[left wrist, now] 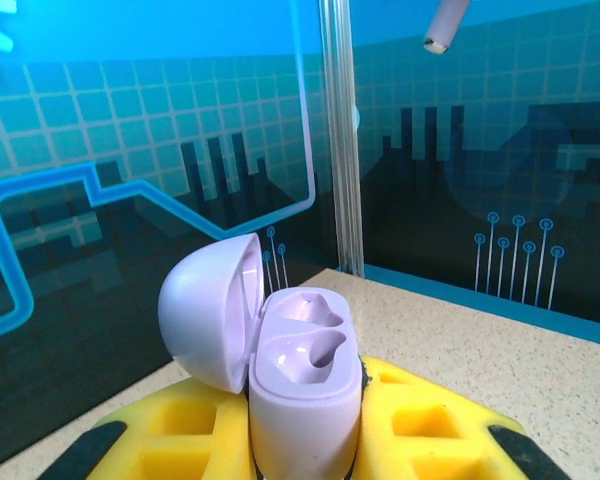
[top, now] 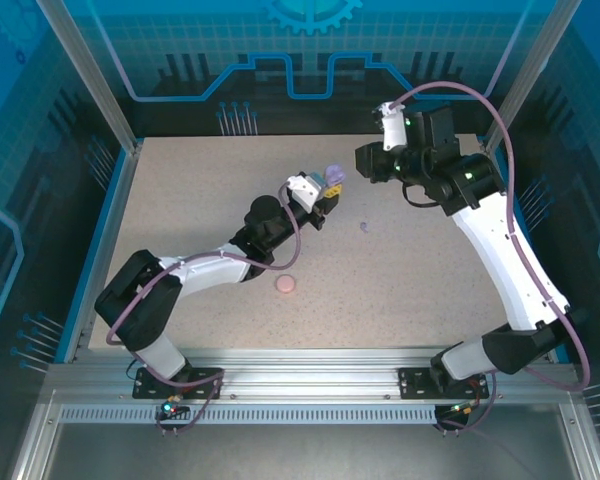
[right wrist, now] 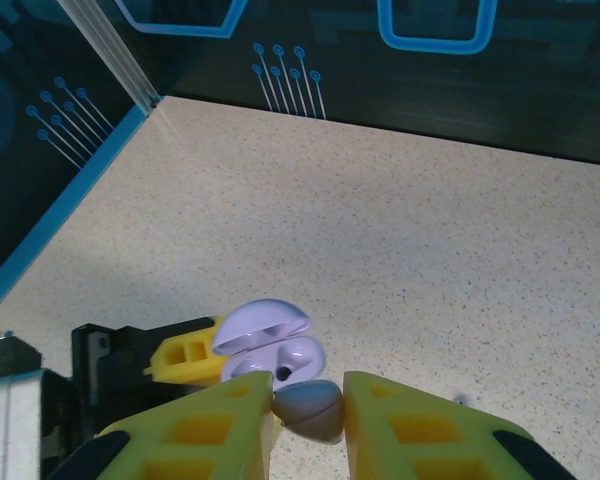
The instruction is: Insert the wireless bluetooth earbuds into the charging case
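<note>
Right pincer (right wrist: 309,388) grips earbud (right wrist: 308,412) near case (right wrist: 275,345); tabletop (right wrist: 380,220) open.

A speckled beige tabletop (top: 400,280) fills the centre, enclosed by dark blue circuit-patterned wall panels (top: 310,50) and silver aluminium corner posts (top: 85,70). A ribbed aluminium rail (top: 310,385) crosses the bottom.

No readable text, brand, number or label on any surface. Graphic signs only: light-blue gear emblem (top: 310,20) printed at top of back wall panel (top: 160,40); blue circuit-trace outline (top: 308,96) printed below it on same panel; short circuit lines ending in small rings (right wrist: 285,75) printed along foot of dark wall panel, right wrist view.
</note>
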{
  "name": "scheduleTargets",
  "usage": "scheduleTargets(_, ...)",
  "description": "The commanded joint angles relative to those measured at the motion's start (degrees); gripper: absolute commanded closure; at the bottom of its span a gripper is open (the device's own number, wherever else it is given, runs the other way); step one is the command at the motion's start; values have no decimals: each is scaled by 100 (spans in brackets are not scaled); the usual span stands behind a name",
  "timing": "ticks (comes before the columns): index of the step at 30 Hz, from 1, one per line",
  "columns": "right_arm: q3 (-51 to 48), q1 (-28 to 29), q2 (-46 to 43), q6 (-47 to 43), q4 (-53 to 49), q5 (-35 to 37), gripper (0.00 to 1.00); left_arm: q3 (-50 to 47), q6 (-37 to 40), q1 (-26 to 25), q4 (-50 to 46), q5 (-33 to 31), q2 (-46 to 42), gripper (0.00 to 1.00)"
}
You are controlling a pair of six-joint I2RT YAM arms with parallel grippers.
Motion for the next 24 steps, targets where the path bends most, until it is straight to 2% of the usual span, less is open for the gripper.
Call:
scheduleTargets(1,67,54,-100,-80,33,-271,74,338,231,-78,92,149,62,100)
scheduleTargets(24,-421,321,-5,-70,193,-416,74,548,371,-217,-212,84,36,100)
